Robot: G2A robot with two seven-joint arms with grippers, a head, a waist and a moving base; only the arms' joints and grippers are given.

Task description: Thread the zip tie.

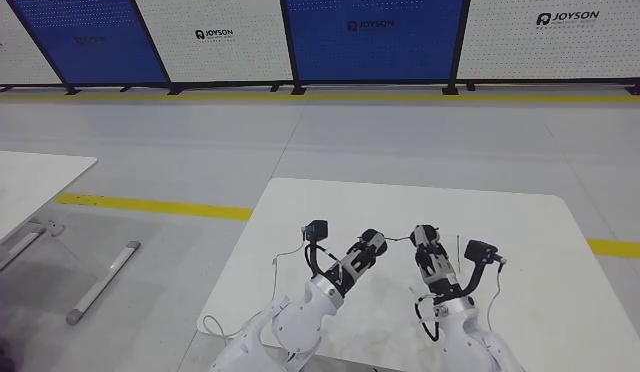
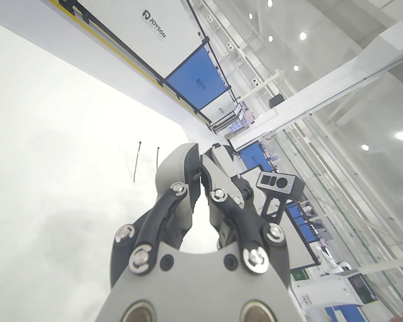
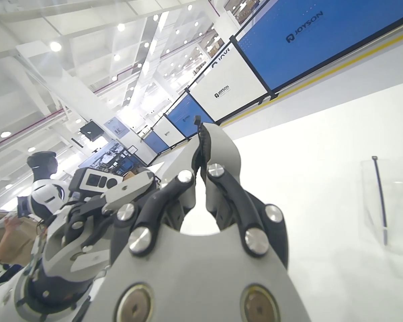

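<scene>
Black and thin, the zip tie (image 1: 397, 239) spans the short gap between the two grippers above the white table (image 1: 520, 272). As I judge it, the step in hand is feeding its tail into its own head.

Starting at the left, the left gripper (image 2: 199, 169) has its jaws pressed together on one end of the strap, with only a sliver of it visible between the pads. This looks to be the tail end, though the tip itself is too small to make out.

From there the strap runs toward 3 o'clock to the right gripper (image 3: 201, 142). Its jaws are clamped on the other end, with the square head (image 3: 197, 120) poking out just past the fingertips.

To do this well, the right arm should hold the head steady with its slot facing 9 o'clock. The left one should grip close to the tip so the limp strap cannot buckle, then push straight along the slot's axis. A tilted approach would likely skid the tip off the head's edge.

Further toward 3 o'clock, a spare zip tie (image 1: 457, 249) sits in a clear holder, just beside the right gripper.
</scene>
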